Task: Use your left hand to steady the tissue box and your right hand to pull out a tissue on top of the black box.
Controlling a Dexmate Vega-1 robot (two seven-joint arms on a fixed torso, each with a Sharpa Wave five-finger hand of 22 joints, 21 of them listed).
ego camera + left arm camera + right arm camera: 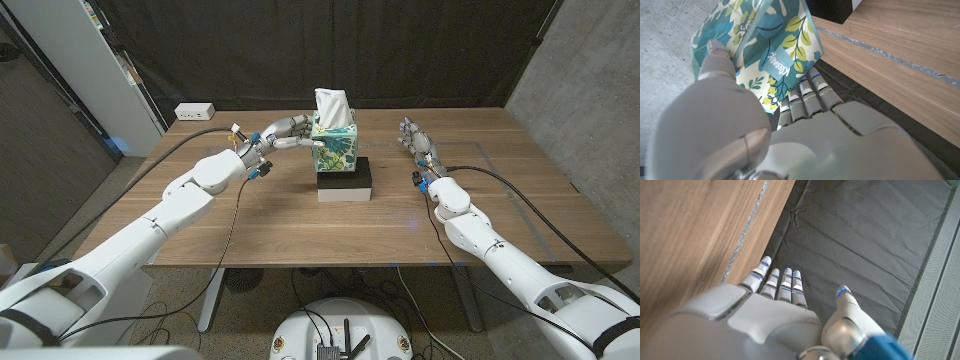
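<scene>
Steadying looks done: left hand (283, 132) grips the tissue box (335, 147), which is held above the black box (346, 181) mid-table. Right hand (417, 139) is open and empty, well apart from it. Tissue (331, 106) not yet pulled.

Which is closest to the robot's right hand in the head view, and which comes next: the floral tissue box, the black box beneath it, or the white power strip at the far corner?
From the right hand:
1. Floral tissue box, toward the table's middle.
2. Black box, beneath it.
3. White power strip, at the far left corner.
</scene>
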